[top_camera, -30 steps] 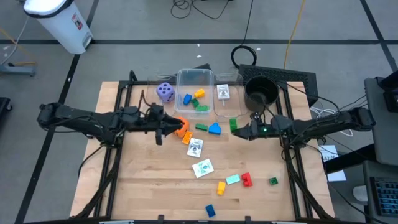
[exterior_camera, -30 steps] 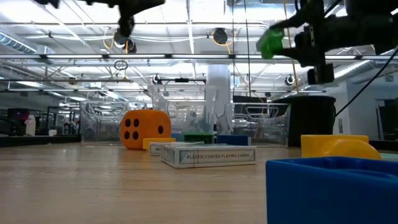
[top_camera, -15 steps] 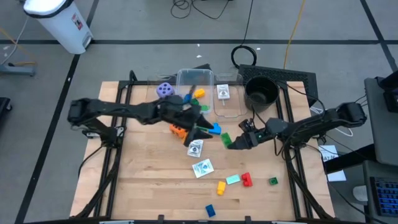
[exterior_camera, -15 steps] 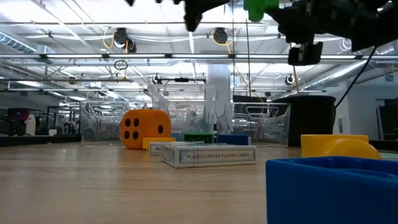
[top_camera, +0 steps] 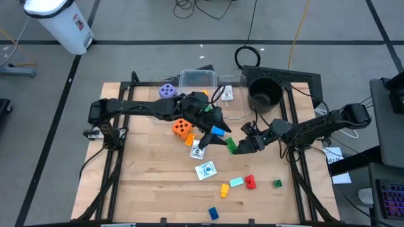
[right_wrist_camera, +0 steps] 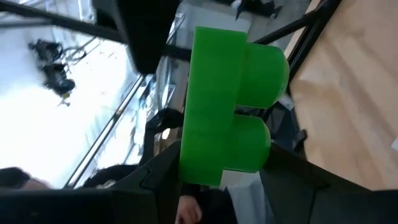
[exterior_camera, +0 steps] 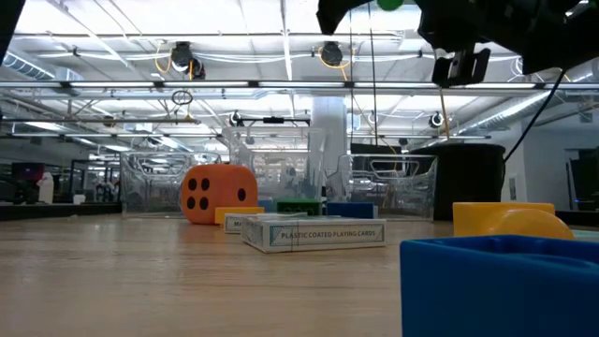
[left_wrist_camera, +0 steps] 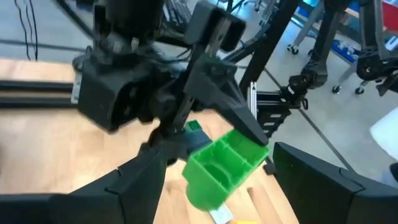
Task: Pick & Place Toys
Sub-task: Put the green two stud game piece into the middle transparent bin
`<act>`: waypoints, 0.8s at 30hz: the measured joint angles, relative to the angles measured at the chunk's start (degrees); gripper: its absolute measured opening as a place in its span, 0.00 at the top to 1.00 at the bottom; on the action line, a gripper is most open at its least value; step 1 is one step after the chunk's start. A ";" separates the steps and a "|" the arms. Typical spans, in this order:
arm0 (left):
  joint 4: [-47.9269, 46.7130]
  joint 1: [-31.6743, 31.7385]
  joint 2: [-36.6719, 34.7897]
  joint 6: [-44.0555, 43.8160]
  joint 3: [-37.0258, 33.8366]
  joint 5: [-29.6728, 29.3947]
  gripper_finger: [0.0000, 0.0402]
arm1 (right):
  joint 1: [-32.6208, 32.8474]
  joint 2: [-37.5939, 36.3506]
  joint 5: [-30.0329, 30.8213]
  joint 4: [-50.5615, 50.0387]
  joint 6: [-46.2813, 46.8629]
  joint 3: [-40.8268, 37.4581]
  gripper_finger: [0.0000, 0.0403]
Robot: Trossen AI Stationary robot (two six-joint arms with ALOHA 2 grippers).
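Note:
A green block (top_camera: 231, 147) hangs in the air over the middle of the table, with my right gripper (top_camera: 238, 145) shut on it. My left gripper (top_camera: 221, 139) reaches in from the table's left and stands open just short of the block. In the left wrist view the green block (left_wrist_camera: 224, 163) shows between my left gripper's (left_wrist_camera: 230, 193) fingers, with a gap on each side. An orange die (top_camera: 182, 128), a blue block (top_camera: 218, 131) and printed cards (top_camera: 197, 150) lie on the table under my left arm. A purple die (top_camera: 167, 91) rests beside the clear tub (top_camera: 201, 81). My right gripper pinches the green block between its two fingers, at the block's end nearest the gripper (right_wrist_camera: 217, 165). The fingers come from the table's right, roughly level. The block sticks out beyond the fingertips (left_wrist_camera: 249, 127) toward my left gripper, lifted clear of the table.
A black round pot (top_camera: 265, 93) stands at the far right. Yellow (top_camera: 224, 189), teal (top_camera: 236, 181), red (top_camera: 250, 182), small green (top_camera: 277, 183) and blue (top_camera: 213, 214) blocks lie toward the near edge, with another card (top_camera: 206, 170). The low view shows a card box (exterior_camera: 314, 234).
My left arm has swung out from the table's left side, past the orange die, toward the green block in my right gripper. My right gripper has carried the block a little toward the near edge and upward, and has tipped up.

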 joint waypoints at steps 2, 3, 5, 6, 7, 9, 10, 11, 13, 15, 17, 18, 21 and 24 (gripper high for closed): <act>-0.56 0.01 0.59 1.26 0.88 1.52 0.25 | 0.00 0.00 -0.78 0.66 0.34 0.01 0.56; -0.19 0.01 0.71 2.16 1.08 2.59 0.25 | 0.00 0.00 -1.74 0.82 0.42 0.01 0.56; -0.53 -0.20 0.76 3.13 1.03 3.63 0.25 | 0.00 0.00 -3.39 0.60 0.46 0.24 0.56; -0.27 -0.40 0.76 3.55 1.01 3.55 0.25 | 0.00 0.02 -3.95 0.62 0.48 0.46 0.56; -0.24 -0.59 0.76 4.23 1.01 3.45 0.25 | 0.00 0.01 -4.72 0.74 0.52 0.59 0.56; -0.23 -0.95 0.76 5.36 1.01 3.43 0.25 | -0.05 0.00 -5.39 0.89 1.07 1.01 0.56; -0.13 -1.07 0.76 5.53 1.01 3.20 0.25 | -0.15 0.01 -6.03 0.86 1.28 1.18 0.56; -0.12 -1.20 0.76 5.58 1.01 3.01 0.25 | -0.24 0.00 -6.53 0.78 1.51 1.39 0.56; 0.27 -1.40 0.87 5.80 1.01 2.84 0.25 | -0.51 0.00 -6.94 0.90 1.95 1.91 0.56; 1.58 -1.40 1.48 6.14 1.06 2.88 0.25 | -0.85 0.00 -8.00 0.84 1.97 2.35 0.56; 1.73 -1.37 1.96 5.78 0.99 3.05 0.25 | -0.90 0.00 -8.02 0.89 1.97 2.65 0.56; 2.75 -1.37 2.44 5.74 0.99 3.10 0.25 | -0.92 -0.04 -8.02 0.89 1.97 2.72 0.56; 3.65 -1.37 2.64 5.46 0.99 3.51 0.25 | -1.03 0.00 -8.02 0.77 1.97 2.78 0.56; 4.09 -1.68 2.64 6.14 1.01 3.53 0.25 | -1.05 0.00 -8.02 0.74 1.97 2.78 0.56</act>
